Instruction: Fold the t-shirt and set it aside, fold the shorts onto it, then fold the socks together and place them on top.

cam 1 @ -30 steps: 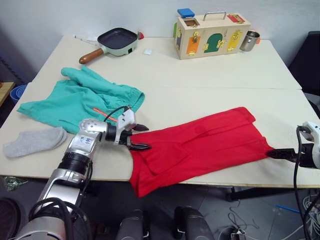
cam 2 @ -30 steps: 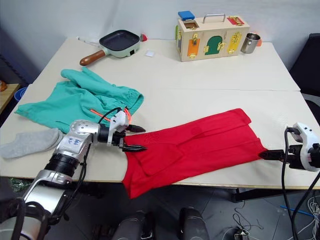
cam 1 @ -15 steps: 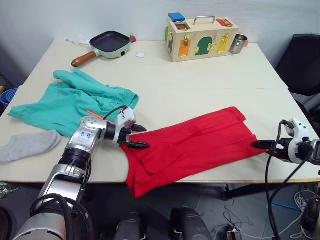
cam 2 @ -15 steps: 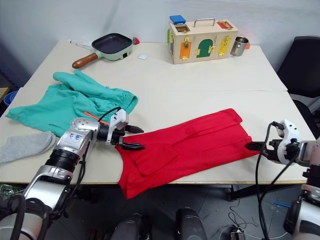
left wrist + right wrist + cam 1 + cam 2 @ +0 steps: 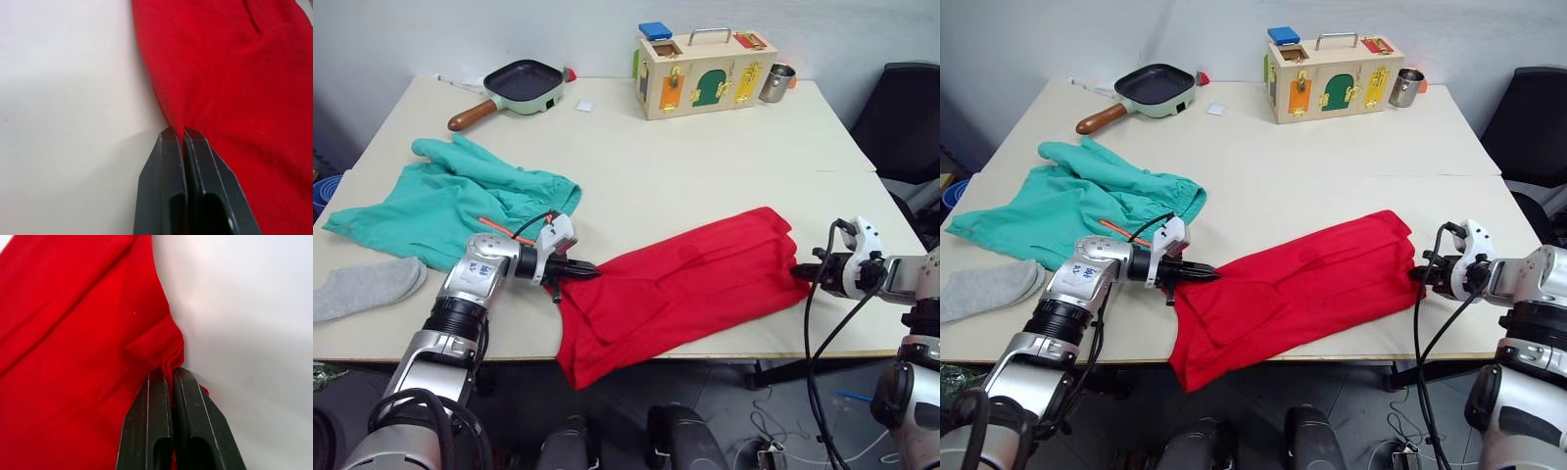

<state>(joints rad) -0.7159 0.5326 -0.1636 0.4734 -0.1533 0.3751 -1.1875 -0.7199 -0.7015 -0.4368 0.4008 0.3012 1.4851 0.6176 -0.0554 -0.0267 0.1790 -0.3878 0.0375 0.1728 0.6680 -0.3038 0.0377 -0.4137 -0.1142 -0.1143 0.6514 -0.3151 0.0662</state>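
Over table [image 5: 724, 147] edge, t-shirt [image 5: 685, 284] hem hangs, corners hidden in both grippers.

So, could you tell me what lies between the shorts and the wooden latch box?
Bare table top in the left eye view, between the shorts and latch box.

A pale cream table [image 5: 705, 166] carries a red t-shirt [image 5: 685, 289] near the front edge, one end hanging over it. Teal shorts [image 5: 450, 196] lie to the left, with grey socks [image 5: 367, 287] just in front of them. Along the back stand a frying pan [image 5: 514, 83], a wooden latch box [image 5: 705, 70] and a metal cup [image 5: 775, 82].
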